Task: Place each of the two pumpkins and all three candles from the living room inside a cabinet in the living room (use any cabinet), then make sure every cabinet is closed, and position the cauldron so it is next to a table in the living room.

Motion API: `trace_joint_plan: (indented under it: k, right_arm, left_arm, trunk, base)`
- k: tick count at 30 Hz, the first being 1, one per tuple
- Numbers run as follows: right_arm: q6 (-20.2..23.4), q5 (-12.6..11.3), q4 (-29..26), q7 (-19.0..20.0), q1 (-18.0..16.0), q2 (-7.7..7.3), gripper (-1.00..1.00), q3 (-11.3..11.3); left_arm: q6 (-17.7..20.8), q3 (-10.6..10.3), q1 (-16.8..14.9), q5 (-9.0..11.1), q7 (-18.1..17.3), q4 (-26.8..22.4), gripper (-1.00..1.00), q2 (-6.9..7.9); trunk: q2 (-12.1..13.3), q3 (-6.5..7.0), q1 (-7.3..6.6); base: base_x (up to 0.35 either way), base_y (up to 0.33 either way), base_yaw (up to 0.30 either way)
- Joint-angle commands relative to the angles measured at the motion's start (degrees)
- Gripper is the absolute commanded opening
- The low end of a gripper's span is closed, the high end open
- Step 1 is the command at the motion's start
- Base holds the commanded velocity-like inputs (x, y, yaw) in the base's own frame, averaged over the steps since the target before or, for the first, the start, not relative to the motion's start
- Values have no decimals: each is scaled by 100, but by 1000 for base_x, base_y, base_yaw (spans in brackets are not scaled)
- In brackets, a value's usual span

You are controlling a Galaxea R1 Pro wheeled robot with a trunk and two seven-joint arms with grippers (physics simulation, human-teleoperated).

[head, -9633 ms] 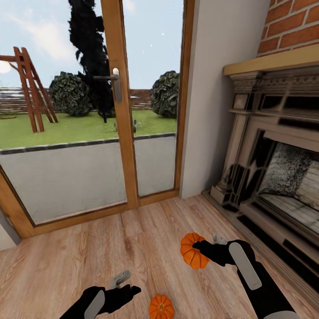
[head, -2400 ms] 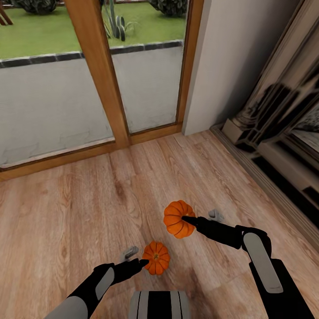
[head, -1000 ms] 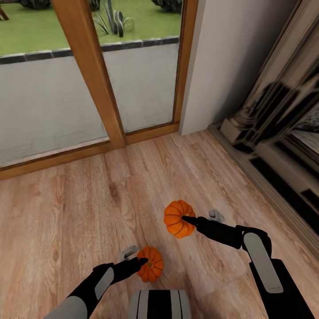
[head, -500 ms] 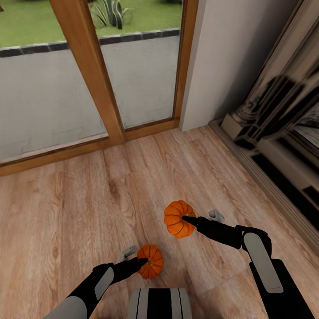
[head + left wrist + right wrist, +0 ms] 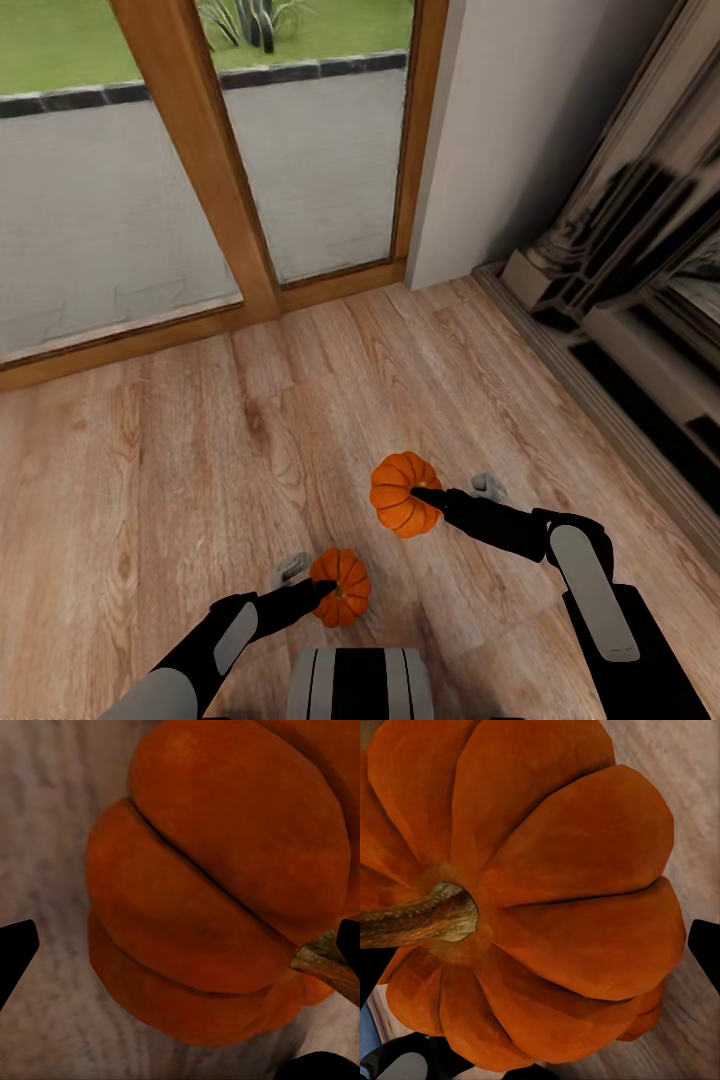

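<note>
We are holding one pumpkin in our right gripper, clamped and lifted off the wooden floor. Our left gripper is straddling the second pumpkin, directly ahead between its fingers; whether it is gripping, we cannot tell.

Both pumpkins are bright orange with darker rib lines: the one at the right gripper's fingertips and the one at the left gripper's fingertips. Close up, the right one has a mottled brown-tan stem; the left one shows a brown stem stub. The grippers are matte black, the forearms black with pale grey panels. The floor is warm tan woodgrain planks. The door frame is honey-brown wood, the wall plain grey-white.
</note>
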Motion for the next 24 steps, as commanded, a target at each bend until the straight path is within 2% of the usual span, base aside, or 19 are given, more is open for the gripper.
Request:
trace_joint_plan:
  k: [1,13,21,22,24]
  right_arm:
    - [20,-32,-4,-29,-3,-1,-100,-1]
    - [20,-32,-4,-29,-3,-3,-100,-9]
    - [20,-32,-4,-29,-3,-10,-100,-9]
    - [20,-32,-4,-29,-3,-10,-100,-9]
    - [20,-32,-4,-29,-3,-10,-100,-9]
  left_arm:
    - [2,-10,5,-110,87,6,100,2]
    - [2,-12,4,-118,87,6,100,-6]
    - [2,-11,4,-118,87,6,100,-7]
    - [2,-11,7,-118,87,6,-100,-5]
    - [-3,-11,11,-118,87,7,-100,-2]
  trunk:
    - [-1,-4,1]
    - [-1,-4,1]
    - [-1,-4,1]
    - [-1,-4,1]
    - [-1,-4,1]
  base:
    - [0,0,0]
    - [0,-46,0]
    - [73,-43,0]
    - [10,-7,0]
    - [5,-4,0]
